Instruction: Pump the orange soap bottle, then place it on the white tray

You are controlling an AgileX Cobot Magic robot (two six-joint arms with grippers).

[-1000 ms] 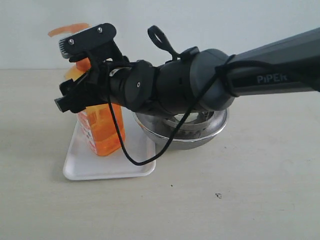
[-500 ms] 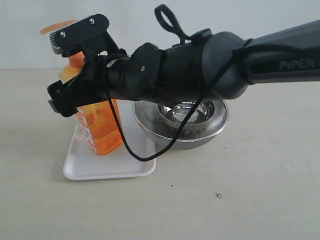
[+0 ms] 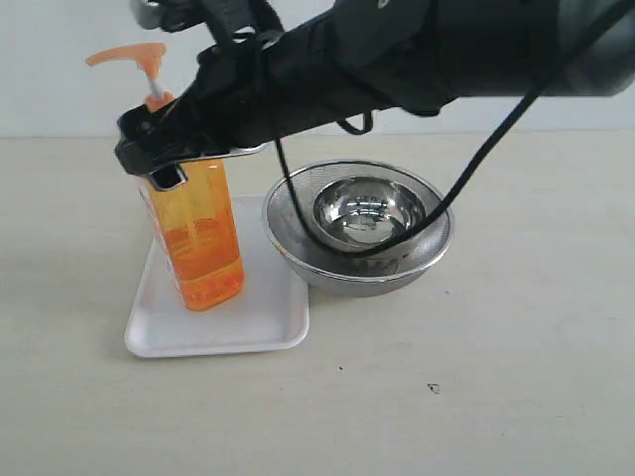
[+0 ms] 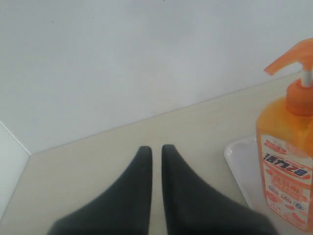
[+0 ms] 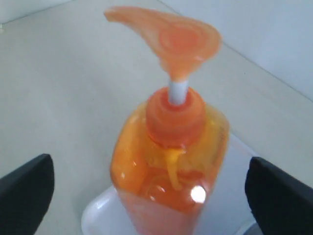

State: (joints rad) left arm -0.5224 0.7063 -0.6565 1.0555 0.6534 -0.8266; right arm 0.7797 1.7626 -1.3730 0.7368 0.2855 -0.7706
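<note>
The orange soap bottle (image 3: 198,238) stands upright on the white tray (image 3: 260,319), its pump head raised on the white stem. My right gripper (image 3: 157,84) reaches in from the right at the height of the bottle's shoulder. In the right wrist view it (image 5: 149,161) is open, its fingers (image 5: 27,193) wide apart on either side of the bottle (image 5: 171,161) and touching nothing. The left wrist view shows my left gripper (image 4: 156,149) shut on nothing, off to the side of the bottle (image 4: 286,166) and the tray (image 4: 239,164). That gripper is out of the exterior view.
Two nested round steel bowls (image 3: 362,228) sit right against the tray's right side, under my right arm. A black cable (image 3: 466,174) hangs from the arm down over the bowls. A pale wall stands behind the table.
My right gripper has risen from the bottle's body to its shoulder and spread away from it. The arm has lifted with it. The bottle stays upright on the tray.
</note>
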